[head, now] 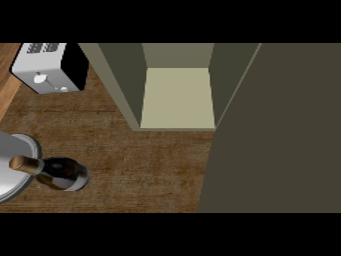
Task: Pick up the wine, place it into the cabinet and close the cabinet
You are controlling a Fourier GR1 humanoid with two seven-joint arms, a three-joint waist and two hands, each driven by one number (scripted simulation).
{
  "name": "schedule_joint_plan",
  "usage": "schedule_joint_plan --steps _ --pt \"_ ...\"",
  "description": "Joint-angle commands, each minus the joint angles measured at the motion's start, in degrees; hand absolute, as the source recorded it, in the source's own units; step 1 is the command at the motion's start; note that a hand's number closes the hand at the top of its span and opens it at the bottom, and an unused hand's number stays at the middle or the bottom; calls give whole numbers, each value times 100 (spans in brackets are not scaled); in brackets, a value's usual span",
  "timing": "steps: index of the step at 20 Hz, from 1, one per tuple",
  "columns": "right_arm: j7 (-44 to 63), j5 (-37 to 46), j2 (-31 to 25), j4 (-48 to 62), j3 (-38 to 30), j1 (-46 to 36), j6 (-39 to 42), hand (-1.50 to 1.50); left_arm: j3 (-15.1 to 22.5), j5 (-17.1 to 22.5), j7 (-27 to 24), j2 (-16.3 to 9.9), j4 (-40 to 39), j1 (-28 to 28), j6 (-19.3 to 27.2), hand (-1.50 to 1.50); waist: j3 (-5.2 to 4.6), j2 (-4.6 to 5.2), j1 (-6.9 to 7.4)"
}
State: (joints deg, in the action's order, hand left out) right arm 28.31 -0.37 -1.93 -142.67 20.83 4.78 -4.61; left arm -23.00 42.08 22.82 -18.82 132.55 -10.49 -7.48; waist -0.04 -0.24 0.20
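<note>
- Inspecting the counter: neither of my hands shows in the head view, so I cannot tell how far either is open or whether it holds anything.
- Wine bottle stands at about 8 o'clock, upright by my reading, cork end toward 9 o'clock, right beside a grey round object whose rim it seems to touch or overlap.
- Cabinet sits at 12 o'clock with its pale floor exposed; the door, swung open, fills the 3 o'clock side.
- Risk: reaching in unseen from 6 o'clock could knock the bottle over or against the grey object.
- Risk: the opening looks narrow; a tilted bottle could strike a side wall or the door edge.
- Toaster at 10 o'clock stands near the cabinet's left wall and could be brushed.
- Hidden: the grey object is cut off at 9 o'clock; I cannot identify it. Cabinet top and door hinge are out of view.
</note>
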Motion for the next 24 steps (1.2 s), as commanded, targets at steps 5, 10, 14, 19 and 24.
schedule_joint_plan --steps 5,10,14,19,24 --pt "832 524 -153 -931 78 -261 -359 -150 -300 224 228 40 409 -207 -82 -150 -3 -3 8" --pt "490 644 -291 -1040 499 238 -486 -150 -339 248 350 97 372 -223 -84 -150 2 -11 -24" --pt "1239 1017 -320 -1195 785 -319 -800 -150 -300 -32 129 150 -38 -24 -174 -150 -8 -10 -49" --pt "1122 956 -545 -1392 957 -107 -927 -150 -72 -515 -197 254 -795 205 -423 -150 -9 -7 -165" --pt "1106 1045 -534 -995 884 -584 -1137 -150 21 -590 -332 481 -815 -118 -734 -150 -5 0 -51"
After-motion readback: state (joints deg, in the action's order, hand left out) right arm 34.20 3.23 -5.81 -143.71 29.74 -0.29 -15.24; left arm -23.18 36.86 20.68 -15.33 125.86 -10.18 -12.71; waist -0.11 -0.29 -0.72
